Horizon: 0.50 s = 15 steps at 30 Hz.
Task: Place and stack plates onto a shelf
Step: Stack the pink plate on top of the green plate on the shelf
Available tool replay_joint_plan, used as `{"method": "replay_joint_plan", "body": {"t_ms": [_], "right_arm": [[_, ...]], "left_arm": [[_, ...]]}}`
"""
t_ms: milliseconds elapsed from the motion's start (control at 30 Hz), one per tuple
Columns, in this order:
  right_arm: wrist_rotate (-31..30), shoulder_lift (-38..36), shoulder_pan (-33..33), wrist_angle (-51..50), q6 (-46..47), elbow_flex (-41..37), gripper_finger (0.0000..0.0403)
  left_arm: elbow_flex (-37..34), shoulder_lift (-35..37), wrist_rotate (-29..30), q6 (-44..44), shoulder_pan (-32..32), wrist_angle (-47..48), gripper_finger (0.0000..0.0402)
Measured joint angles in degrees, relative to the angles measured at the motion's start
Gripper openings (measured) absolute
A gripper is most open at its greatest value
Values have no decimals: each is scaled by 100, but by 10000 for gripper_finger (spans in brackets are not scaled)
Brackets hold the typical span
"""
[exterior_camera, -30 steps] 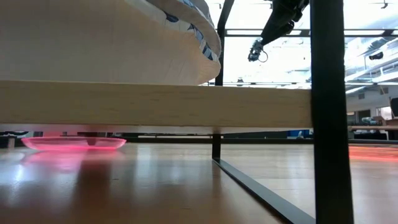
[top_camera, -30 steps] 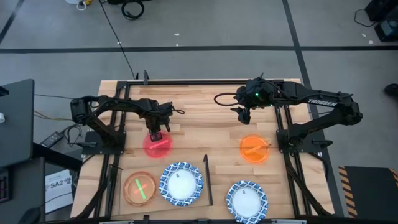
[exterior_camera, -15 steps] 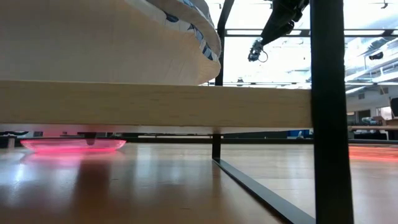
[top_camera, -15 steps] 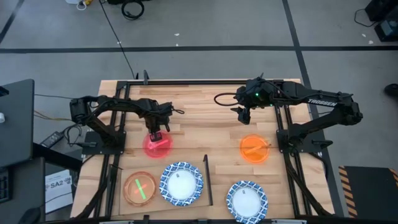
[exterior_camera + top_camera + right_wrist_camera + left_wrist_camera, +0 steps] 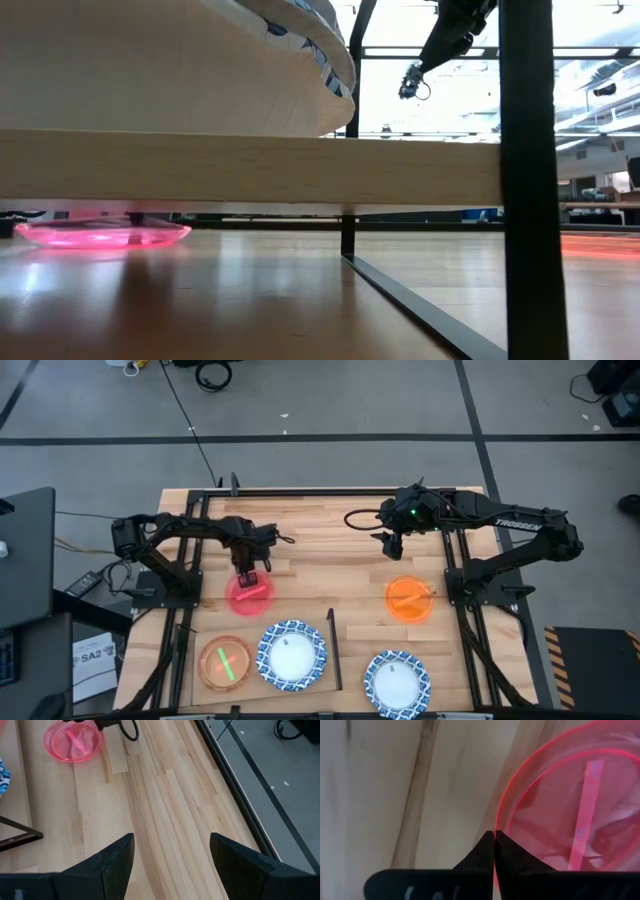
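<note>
The translucent red plate [image 5: 249,593] lies tilted on the table's left half; it also shows low in the low view [image 5: 100,234]. My left gripper [image 5: 250,573] points down at its far rim and is shut on it. My right gripper [image 5: 389,546] hangs open in the air over the far right of the table, above and beyond the orange plate [image 5: 410,600]. On the shelf [image 5: 200,630] at the near left sit an orange plate [image 5: 225,663] and a blue-and-white plate [image 5: 292,655]. My left gripper pinches the red plate's rim [image 5: 496,820] between its two fingertips, one finger inside the rim and one outside. The fingers come from above, pointing down. The plate is tipped, its gripped far side lifted off the table.
Another blue-and-white plate [image 5: 397,682] lies at the near right. A thin black bar [image 5: 332,650] edges the shelf. In the low view the shelf plank [image 5: 250,170] and a black post [image 5: 527,180] stand close in front. Bare wood lies between the two arms.
The red plate has slid a little toward the table's left edge, tilting as its gripped far rim is raised. My right gripper has kept still.
</note>
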<state>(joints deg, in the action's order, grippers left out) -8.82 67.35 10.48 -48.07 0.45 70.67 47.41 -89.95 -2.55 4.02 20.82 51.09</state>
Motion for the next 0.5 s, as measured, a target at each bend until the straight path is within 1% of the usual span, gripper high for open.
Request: {"method": "replay_joint_plan", "body": {"t_ms": [333, 500], "right_arm": [[0, 0, 0, 0, 0, 0, 265], [0, 0, -2, -2, 0, 0, 265]], "left_arm": [[724, 0, 4, 20, 0, 582, 2], [1189, 0, 285, 226, -2, 1056, 1]]}}
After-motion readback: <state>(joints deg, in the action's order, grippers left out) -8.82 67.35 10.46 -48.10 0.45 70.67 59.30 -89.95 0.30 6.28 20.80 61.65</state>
